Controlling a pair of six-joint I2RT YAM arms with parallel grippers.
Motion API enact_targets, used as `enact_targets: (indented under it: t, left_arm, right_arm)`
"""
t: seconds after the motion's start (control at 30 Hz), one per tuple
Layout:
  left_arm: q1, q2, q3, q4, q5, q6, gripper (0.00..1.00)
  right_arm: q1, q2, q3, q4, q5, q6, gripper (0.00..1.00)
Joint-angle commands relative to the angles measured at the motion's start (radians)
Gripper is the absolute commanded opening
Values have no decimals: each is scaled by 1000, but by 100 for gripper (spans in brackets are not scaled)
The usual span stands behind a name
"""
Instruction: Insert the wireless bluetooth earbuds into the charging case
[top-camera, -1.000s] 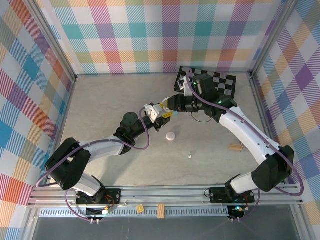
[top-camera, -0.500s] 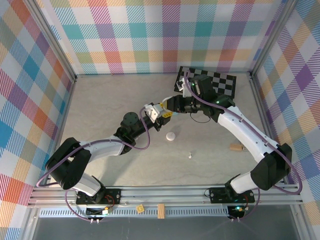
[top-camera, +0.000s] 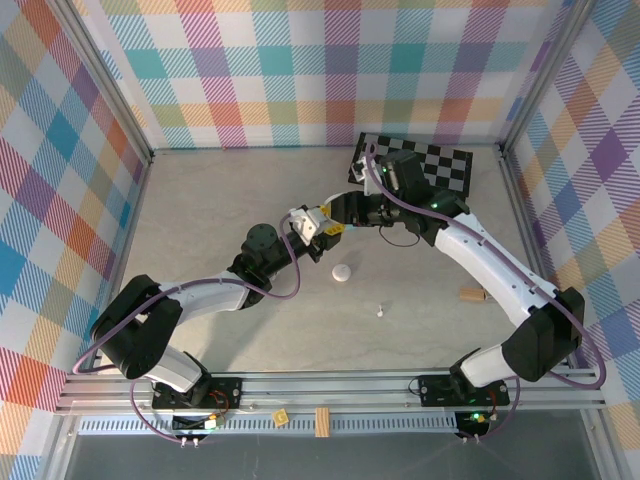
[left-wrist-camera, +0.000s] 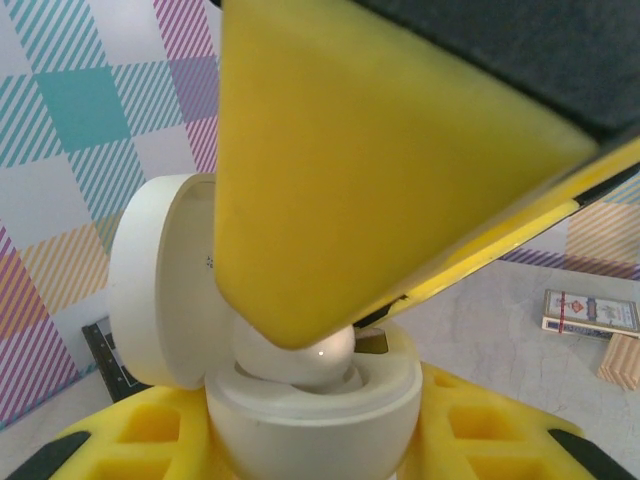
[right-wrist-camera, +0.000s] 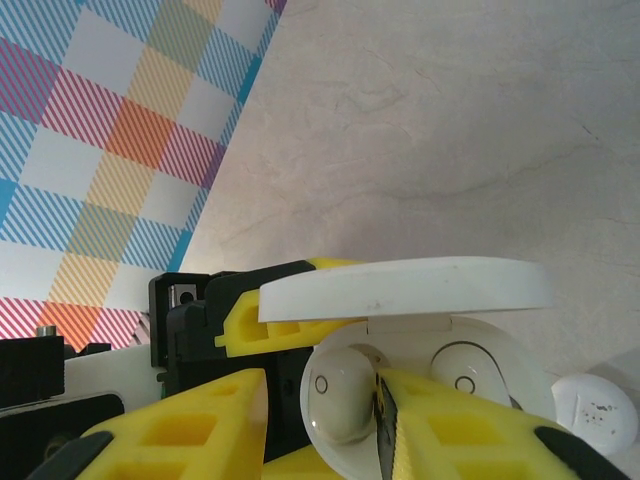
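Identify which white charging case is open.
The charging case clamped in the left gripper: its lid stands up. The other case lies closed on the table.

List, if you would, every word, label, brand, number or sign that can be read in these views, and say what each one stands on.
No text can be read in any view.
Small flat box lying on the table, left wrist view: printed marks, too blurred to read.
Earbud sitting in the open charging case, right wrist view: a small ring mark, no letters or numbers.
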Motion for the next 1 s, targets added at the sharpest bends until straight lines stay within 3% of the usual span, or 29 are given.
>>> enact_targets:
  t: [0.0,0.23,0.4,0.63,0.97]
  left_arm:
    - [-8,-13,23,93,-9,8,33]
    - [-6,-18,6,99,-3,15,33]
    - [-7,-38,-11,87,17,50,33]
    - [-6,-61,-23,76,52,66,33]
    - [-6,-71,-23,78,66,62,33]
  right_arm:
    - [3,-39,8,-12,22,-22,37]
    - [3,-111,-14,-11,40,-56,51]
    - [-1,-147,-6,-5,130,-57,56]
    - [-27,-37,139,-126,223,-24,60]
    - [-31,52,213,-174,224,-73,65]
